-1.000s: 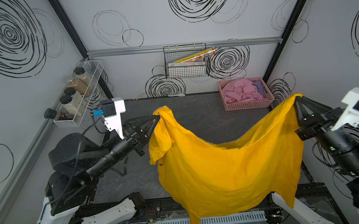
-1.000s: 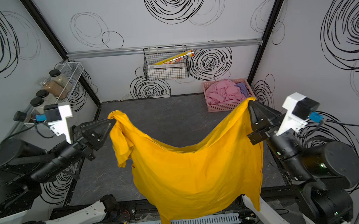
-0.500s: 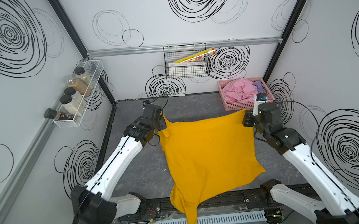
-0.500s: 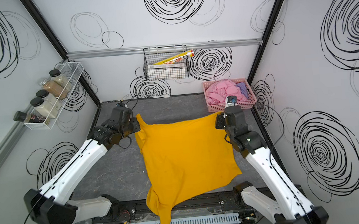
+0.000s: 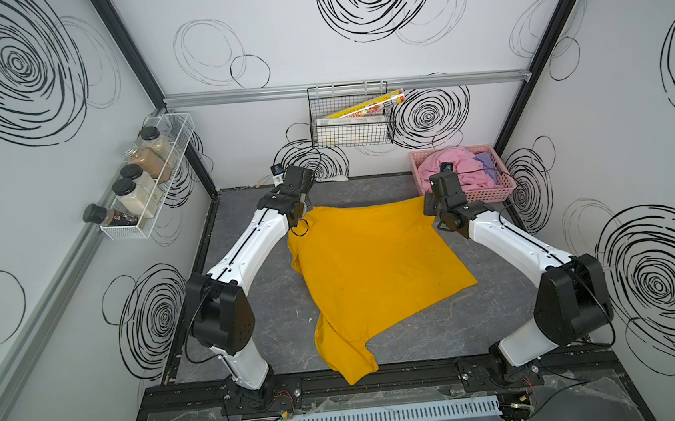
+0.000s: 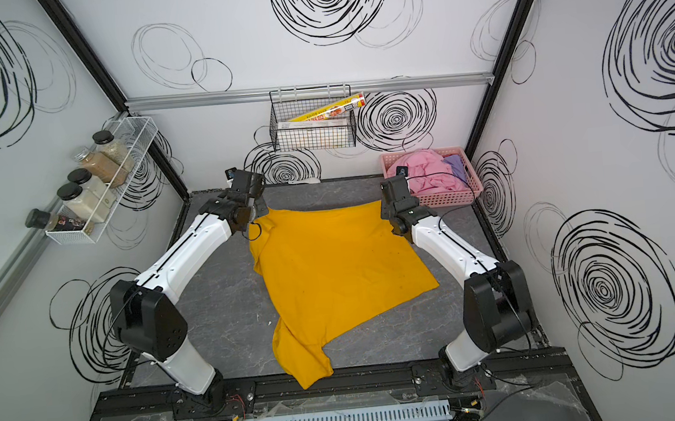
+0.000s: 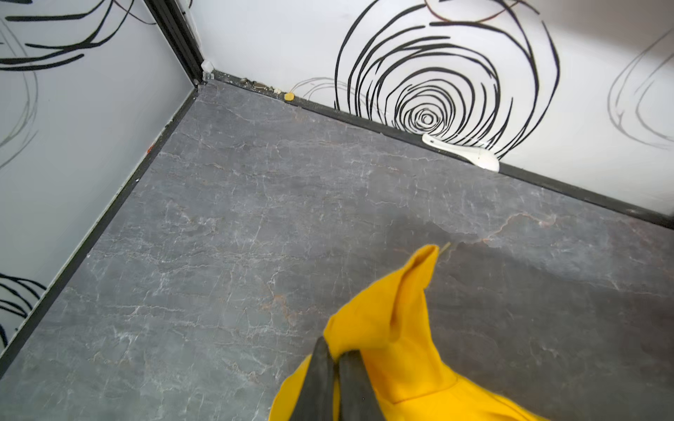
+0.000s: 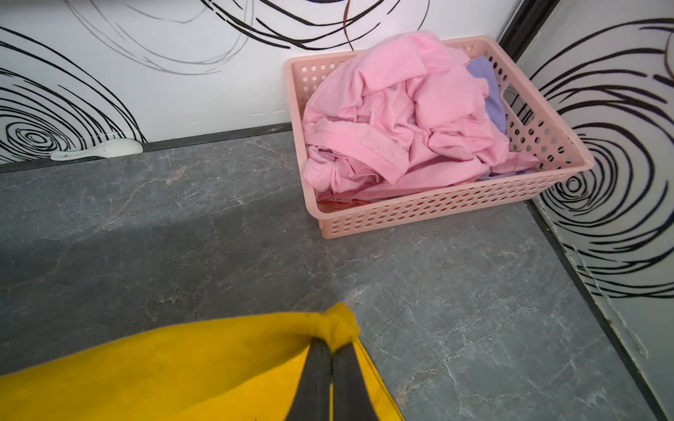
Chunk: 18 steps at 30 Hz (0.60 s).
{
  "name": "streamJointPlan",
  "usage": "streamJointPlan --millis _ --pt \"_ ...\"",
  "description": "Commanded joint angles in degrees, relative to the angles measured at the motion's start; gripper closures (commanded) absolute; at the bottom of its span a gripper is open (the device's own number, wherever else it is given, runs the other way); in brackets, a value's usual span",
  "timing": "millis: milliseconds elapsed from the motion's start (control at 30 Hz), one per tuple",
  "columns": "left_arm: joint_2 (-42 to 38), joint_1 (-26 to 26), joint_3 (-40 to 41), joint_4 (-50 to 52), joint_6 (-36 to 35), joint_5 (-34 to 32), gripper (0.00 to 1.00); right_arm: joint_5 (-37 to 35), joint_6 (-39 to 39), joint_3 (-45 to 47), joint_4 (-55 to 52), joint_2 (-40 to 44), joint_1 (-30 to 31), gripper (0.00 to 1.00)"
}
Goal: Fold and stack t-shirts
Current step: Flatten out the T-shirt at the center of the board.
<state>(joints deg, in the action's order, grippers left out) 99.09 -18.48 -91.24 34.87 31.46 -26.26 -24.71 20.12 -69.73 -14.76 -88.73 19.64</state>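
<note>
No words or numbers can be read here. The long yellow box [image 5: 368, 104] in the black wire basket [image 5: 352, 135] on the back wall has red and white print, but it is too small and blurry to read. The small dark bottle [image 5: 107, 215] in the white side rack [image 5: 127, 233] has a red label, too blurry as well.

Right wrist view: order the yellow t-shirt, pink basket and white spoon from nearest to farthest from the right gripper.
1. The yellow t-shirt: a bunched corner is pinched in the shut right gripper.
2. The pink basket: just beyond the gripper, in the back right corner.
3. The white spoon: farthest, at the back near the middle.
</note>
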Motion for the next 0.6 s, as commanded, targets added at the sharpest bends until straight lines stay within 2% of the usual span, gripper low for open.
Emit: streamJointPlan --millis 0,133,200,233,300,367,567 --pt "-6.8 0.5 2.1 -4.9 -4.3 8.4 1.00 -1.7 -1.7 -2.5 1.0 4.6 -0.2 1.00" --pt "-25.0 -0.1 11.9 -17.0 -6.9 34.5 1.00 2.4 -4.8 -5.3 0.5 14.9 -0.1 1.00" --pt "-30.4 -2.1 10.5 -15.2 -6.2 41.7 1.00 8.7 -7.1 -7.4 0.4 20.5 0.1 1.00" --pt "-32.8 -4.7 10.2 -14.9 -6.6 42.8 1.00 11.2 -7.8 -7.9 0.7 23.7 0.4 1.00" --pt "-39.1 -9.0 15.0 -20.8 -4.8 44.1 1.00 15.6 -7.9 -8.4 1.6 29.2 0.6 1.00" --pt "-45.1 -10.0 17.2 -24.8 -1.5 45.7 1.00 19.5 -7.5 -11.0 -0.5 33.0 0.6 1.00" --pt "-51.0 -10.0 7.9 -17.1 -1.5 47.6 1.00 24.8 -8.2 -16.9 -8.3 40.3 0.7 1.00"
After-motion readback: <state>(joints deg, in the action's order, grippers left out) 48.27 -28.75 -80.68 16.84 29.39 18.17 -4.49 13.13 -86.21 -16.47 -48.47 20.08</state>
